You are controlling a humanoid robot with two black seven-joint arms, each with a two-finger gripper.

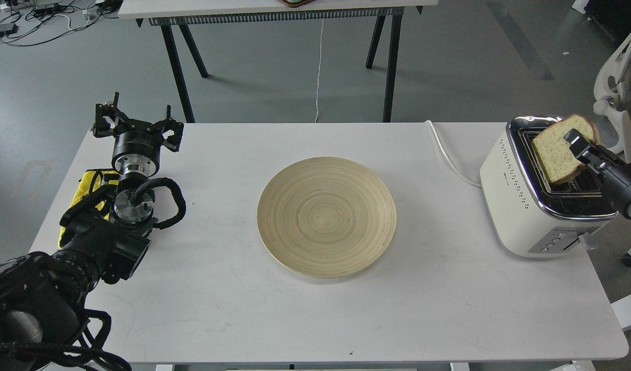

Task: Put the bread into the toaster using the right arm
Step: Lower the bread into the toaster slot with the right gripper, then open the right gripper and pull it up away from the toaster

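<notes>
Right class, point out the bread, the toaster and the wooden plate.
bread (555,152), head view, speckled face.
toaster (509,198), head view, cream side wall.
wooden plate (282,193), head view, bare left rim.

On the table, the plate lies centre, the toaster at its right.

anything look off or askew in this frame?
The bread sits tilted over the toaster, only its lower edge near a slot, held by the right pincer. Nothing spilled or damaged.
</notes>
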